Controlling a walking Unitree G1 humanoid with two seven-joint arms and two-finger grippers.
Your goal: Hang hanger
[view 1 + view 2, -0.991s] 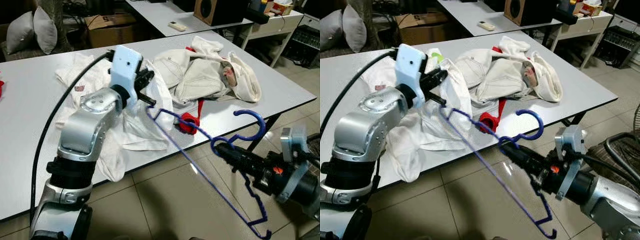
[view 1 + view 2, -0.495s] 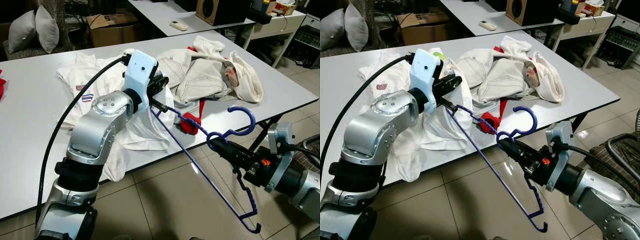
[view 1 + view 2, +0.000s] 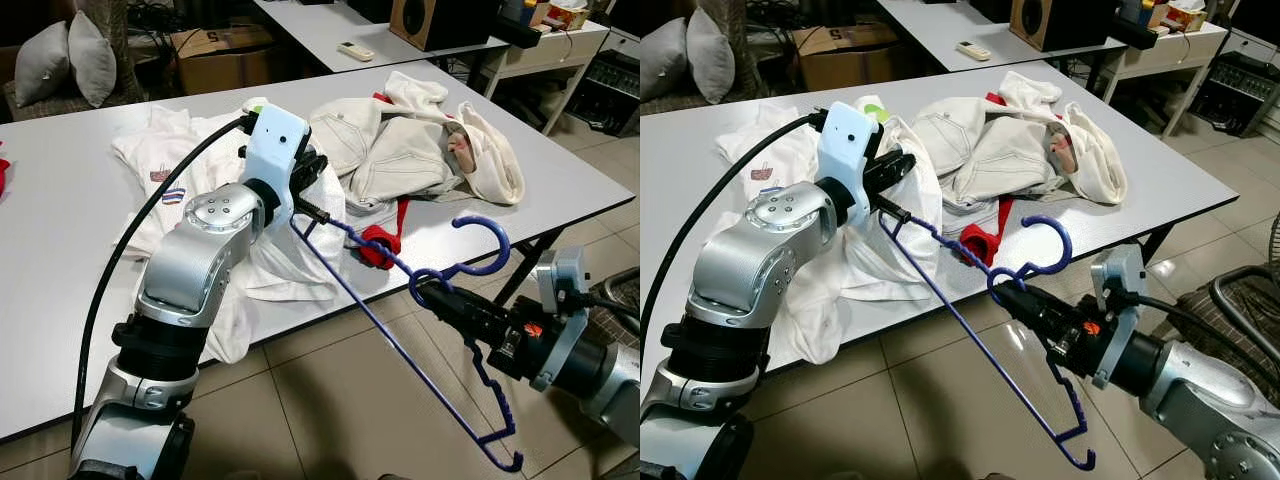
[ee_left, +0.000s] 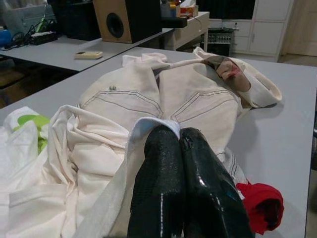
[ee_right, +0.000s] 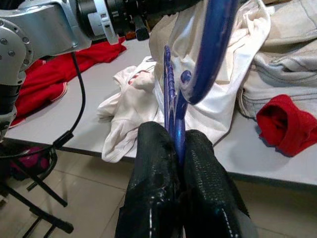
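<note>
Since a second ago, your blue hanger and both arms have barely moved. You are holding the hanger in the air off the front edge of the grey table, above the tiled floor, hook pointing up and one long wire side running slantwise between your two grippers. Your right gripper is clamping the hanger's neck just below the hook, its two black fingers pressed tight on the blue wire. Your left gripper is closed too, its fingers pinched together on a fold of the white shirt, and in the head views the far corner of the hanger is below those fingers, short of their tips, beside the shirt; whether the wire is also caught between them you cannot tell from these pictures. The white shirt is lying crumpled on the table and spilling over its front edge. Just beyond it a pair of cream trousers is heaped on the tabletop, and a red cloth is lying near the table edge, between the trousers and the hanger. Farther back, a second table is carrying a remote control and a speaker, with a cardboard box and grey cushions off to your left.
</note>
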